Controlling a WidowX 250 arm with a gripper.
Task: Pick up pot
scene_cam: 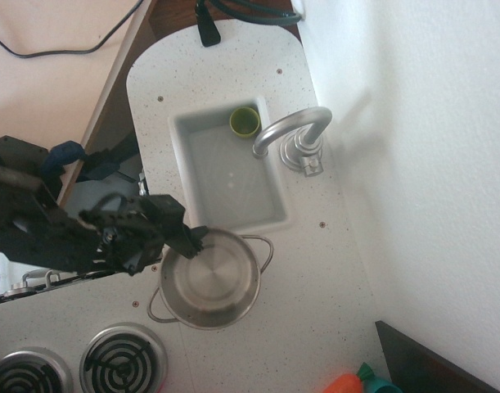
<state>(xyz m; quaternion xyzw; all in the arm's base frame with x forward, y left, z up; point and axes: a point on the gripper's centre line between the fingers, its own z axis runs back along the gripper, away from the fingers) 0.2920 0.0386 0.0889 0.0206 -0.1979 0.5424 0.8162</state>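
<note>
The pot [210,282] is a round shiny steel pot with two thin wire loop handles. It stands upright and empty on the white counter, just in front of the sink. My gripper [194,241] reaches in from the left, and its dark fingertips are over the pot's upper-left rim. The fingers overlap from this angle, so I cannot tell how far apart they are or whether they touch the rim. The small green cup [244,122] stands in the far corner of the sink.
The white sink [233,214] lies just behind the pot, with a silver faucet [294,133] on its right side. Two coil burners [123,361] are at the front left. An orange and teal object [360,382] sits at the front right. A white wall runs along the right.
</note>
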